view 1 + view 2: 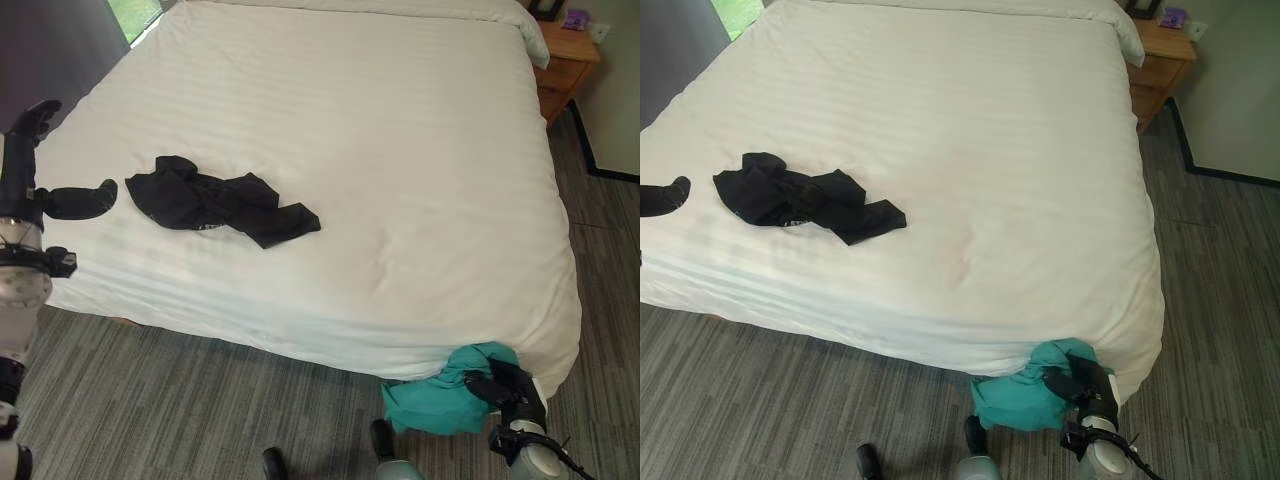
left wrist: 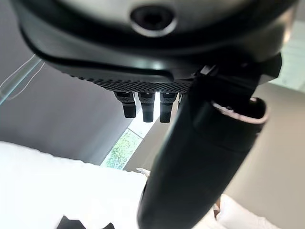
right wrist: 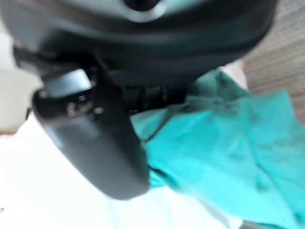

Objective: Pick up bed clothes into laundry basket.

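Note:
A crumpled black garment (image 1: 215, 200) lies on the white bed (image 1: 400, 150) near its left front edge. My left hand (image 1: 60, 195) hovers just left of it over the bed's edge, fingers straight and open, its thumb (image 2: 200, 162) sticking out toward the garment. A teal garment (image 1: 440, 395) hangs off the bed's front right corner. My right hand (image 1: 510, 385) is shut on that teal cloth (image 3: 228, 143), holding it below the mattress edge over the floor.
A wooden nightstand (image 1: 565, 60) stands at the bed's far right with small items on top. Grey striped carpet (image 1: 180, 400) covers the floor in front. A dark wall and a window (image 1: 132, 15) lie at the far left.

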